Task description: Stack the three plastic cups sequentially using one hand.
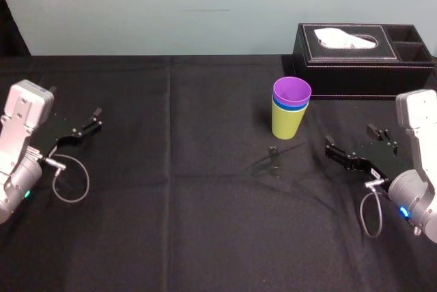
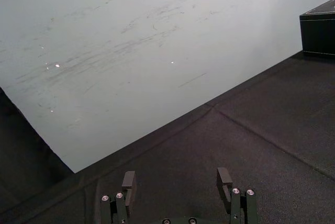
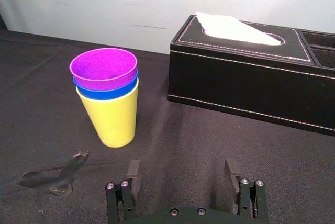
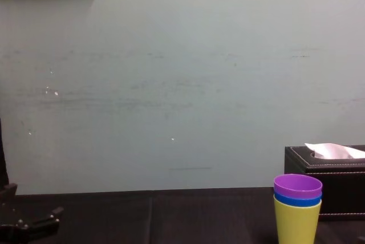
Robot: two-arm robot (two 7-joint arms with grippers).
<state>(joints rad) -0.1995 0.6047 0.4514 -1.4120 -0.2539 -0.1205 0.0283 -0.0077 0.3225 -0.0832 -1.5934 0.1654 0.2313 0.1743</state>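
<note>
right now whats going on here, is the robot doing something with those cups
Nothing is being held. The purple cup sits in the blue cup, which sits in the yellow-green cup, one upright stack on the table in front of the tissue box. The right gripper is open and empty near the stack, not touching it; the left gripper is open far to the left.

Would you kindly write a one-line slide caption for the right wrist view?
Open right claw faces the finished stack: purple cup in blue cup in yellow-green cup, beside the black tissue box.
</note>
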